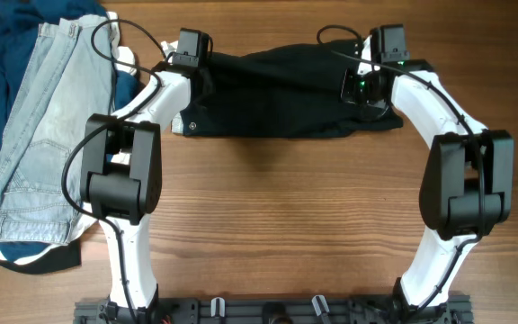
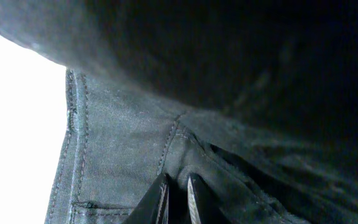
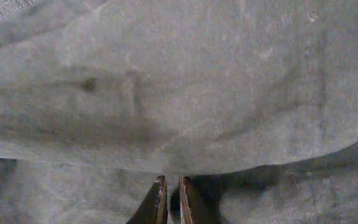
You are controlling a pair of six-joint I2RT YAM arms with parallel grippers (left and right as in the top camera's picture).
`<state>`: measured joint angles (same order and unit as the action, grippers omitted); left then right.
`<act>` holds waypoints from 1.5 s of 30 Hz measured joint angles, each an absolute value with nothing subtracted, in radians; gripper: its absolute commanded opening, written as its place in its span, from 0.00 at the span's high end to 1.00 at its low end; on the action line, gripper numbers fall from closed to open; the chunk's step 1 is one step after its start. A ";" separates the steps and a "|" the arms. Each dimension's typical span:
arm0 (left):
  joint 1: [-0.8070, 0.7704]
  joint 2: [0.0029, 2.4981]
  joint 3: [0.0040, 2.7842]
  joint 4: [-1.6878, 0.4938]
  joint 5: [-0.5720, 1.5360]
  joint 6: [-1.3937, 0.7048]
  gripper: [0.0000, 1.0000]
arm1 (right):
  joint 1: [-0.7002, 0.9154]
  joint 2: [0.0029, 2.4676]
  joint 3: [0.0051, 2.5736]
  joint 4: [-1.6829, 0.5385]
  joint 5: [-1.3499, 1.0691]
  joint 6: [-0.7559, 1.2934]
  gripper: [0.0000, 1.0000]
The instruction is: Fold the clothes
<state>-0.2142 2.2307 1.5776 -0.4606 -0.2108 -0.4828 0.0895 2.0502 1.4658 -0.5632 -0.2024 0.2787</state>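
Two white arms are reaching forward, the left gripper (image 2: 176, 182) and right gripper (image 3: 171, 182) each pinching opposite ends of one pair of plain black fabric shorts (image 1: 277, 90).

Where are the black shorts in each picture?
Overhead: the black shorts lie across the top middle of the table.
Left wrist: they fill nearly the whole picture, seams showing, above the left gripper.
Right wrist: their cloth fills the picture, above the right gripper.
Shared landmark: the two grippers, which in the overhead view sit at the shorts' left and right ends.
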 measured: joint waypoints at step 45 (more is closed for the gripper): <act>-0.215 1.836 1.561 -1.019 -0.164 -0.434 0.00 | 0.089 2.107 1.699 -0.429 -0.210 0.167 0.27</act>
<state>-0.2146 1.8362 1.5612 -1.0187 -0.1642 -0.4339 0.0887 2.1071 1.6989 -0.4290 -0.2096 0.1669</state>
